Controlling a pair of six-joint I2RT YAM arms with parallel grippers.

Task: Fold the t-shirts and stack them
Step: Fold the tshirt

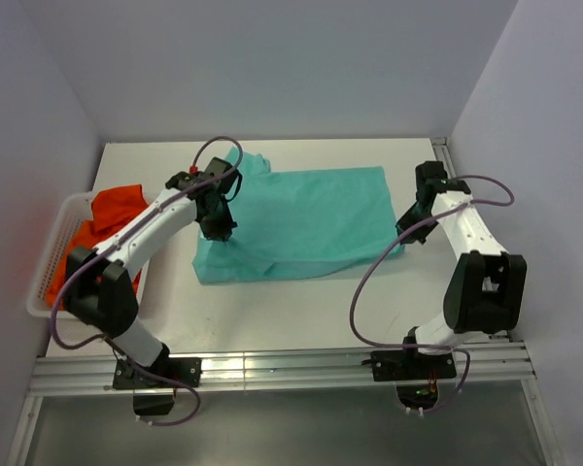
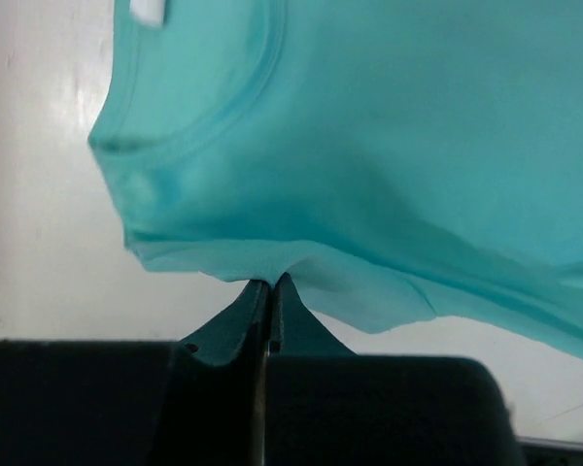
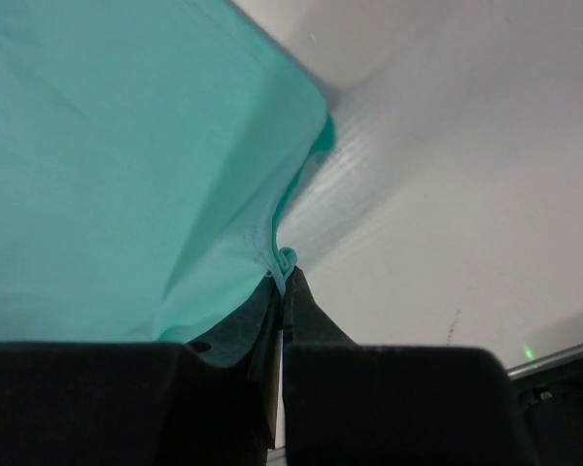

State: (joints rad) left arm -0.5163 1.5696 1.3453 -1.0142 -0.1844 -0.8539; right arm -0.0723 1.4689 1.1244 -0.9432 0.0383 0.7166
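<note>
A teal-green t-shirt (image 1: 306,223) lies spread across the middle of the white table, partly folded over itself. My left gripper (image 1: 219,231) is shut on the shirt's left edge, and in the left wrist view its tips (image 2: 271,282) pinch the cloth (image 2: 369,146) just below the neck opening with its white label (image 2: 148,10). On the other side my right gripper (image 1: 405,228) is shut on the shirt's right edge, where a small bunched hem (image 3: 287,260) sits between the tips (image 3: 283,274). Orange-red t-shirts (image 1: 102,228) lie heaped in the basket at the left.
A white slatted plastic basket (image 1: 51,254) stands at the table's left edge under my left arm. Grey walls enclose the table at the back and sides. A metal rail (image 1: 291,364) runs along the near edge by the arm bases.
</note>
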